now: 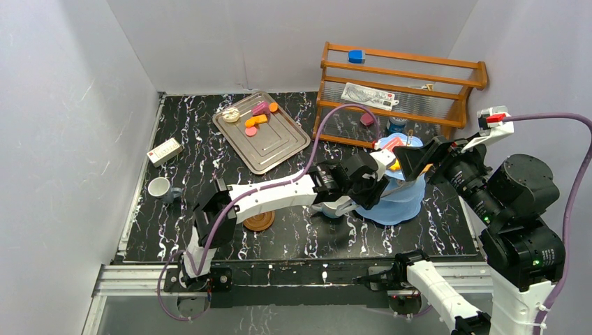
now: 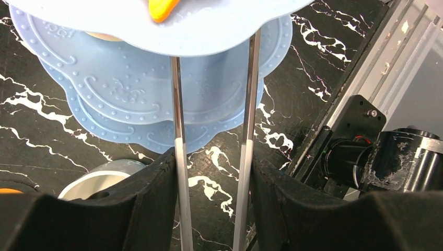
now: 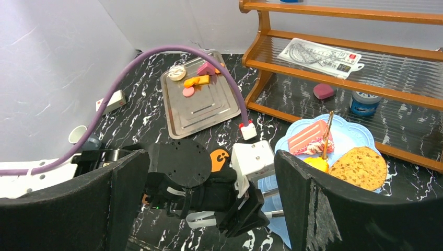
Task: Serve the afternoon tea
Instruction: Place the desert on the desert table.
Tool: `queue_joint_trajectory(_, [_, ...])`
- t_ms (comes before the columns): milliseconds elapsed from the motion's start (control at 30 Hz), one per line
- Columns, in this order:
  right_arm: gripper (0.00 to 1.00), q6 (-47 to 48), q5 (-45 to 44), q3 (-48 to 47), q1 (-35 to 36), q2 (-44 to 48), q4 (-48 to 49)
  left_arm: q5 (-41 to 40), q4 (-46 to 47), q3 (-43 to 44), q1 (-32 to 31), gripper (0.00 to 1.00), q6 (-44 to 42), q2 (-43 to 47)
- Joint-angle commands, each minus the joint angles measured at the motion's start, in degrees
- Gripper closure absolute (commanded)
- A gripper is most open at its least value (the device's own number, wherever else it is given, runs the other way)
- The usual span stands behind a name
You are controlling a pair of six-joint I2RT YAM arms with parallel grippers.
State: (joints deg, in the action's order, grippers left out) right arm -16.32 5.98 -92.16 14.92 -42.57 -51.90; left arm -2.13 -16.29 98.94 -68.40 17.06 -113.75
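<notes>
The light-blue three-tier stand (image 1: 405, 202) stands at the right of the table. Its top tier (image 3: 350, 135) carries a pink cake slice (image 3: 308, 137), a cookie (image 3: 360, 167) and an orange pastry (image 3: 316, 163). My left gripper (image 2: 211, 172) is shut on the metal tongs (image 2: 177, 130), whose two arms reach under the stand's top tier. A mug (image 2: 99, 180) sits just left of that gripper. My right gripper (image 3: 211, 175) hangs open and empty above the left wrist, beside the stand. A grey mug (image 1: 173, 195) and a brown saucer (image 1: 259, 220) sit to the left.
The silver tray (image 1: 276, 143) at the back middle holds several pastries (image 1: 255, 120). A wooden rack (image 1: 401, 87) fills the back right with a blue cube, a packaged ruler, a pink piece and a blue jar. A white box (image 1: 165, 150) lies near the left wall.
</notes>
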Motion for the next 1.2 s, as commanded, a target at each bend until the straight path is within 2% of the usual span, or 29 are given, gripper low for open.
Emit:
queue_joint_trajectory(0, [0.01,0.15,0.46,-0.47,0.00,0.07,4.56,-1.99,3.63,2.54,-0.31,0.65,-1.05,1.04])
queue_joint_trajectory(400, [0.01,0.13,0.09,-0.47,-0.05,0.32,4.31,-5.04,6.33,2.23,-0.33,0.65,-2.08,-0.16])
queue_joint_trajectory(700, [0.01,0.06,0.23,-0.68,-0.01,0.33,4.26,-4.84,6.23,1.90,-0.50,0.56,-2.25,0.02])
queue_joint_trajectory(1167, [0.01,-0.11,0.44,-0.30,-0.01,0.46,4.53,-4.75,6.02,0.42,-0.94,0.52,-1.94,2.89])
